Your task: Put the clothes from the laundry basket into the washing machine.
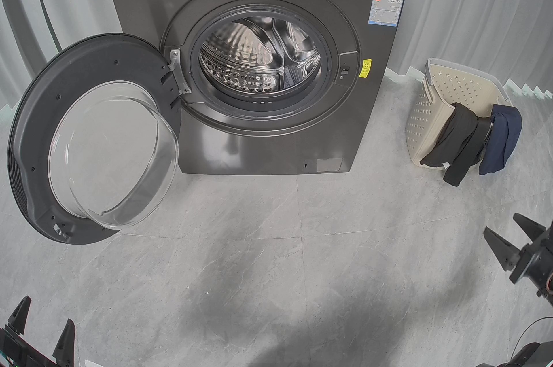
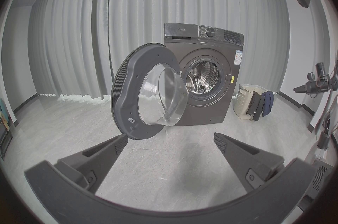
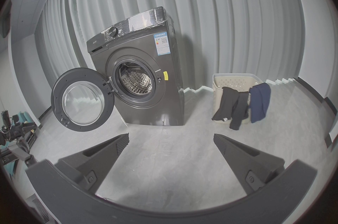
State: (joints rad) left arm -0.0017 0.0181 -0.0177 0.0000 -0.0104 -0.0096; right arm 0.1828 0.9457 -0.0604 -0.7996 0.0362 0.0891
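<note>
Over the grey floor (image 1: pixel 276 270), left gripper (image 1: pixel 46 313) and right gripper (image 1: pixel 502 225) gaped empty; I reckoned reaching the clothes (image 1: pixel 461 137) on the far-right laundry basket (image 1: pixel 423 120) came first.

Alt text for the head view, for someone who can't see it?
A grey washing machine stands with its door swung open and drum empty of clothes. Beside it, on the robot's right, a beige laundry basket has a black garment and a navy garment draped over its rim.
</note>
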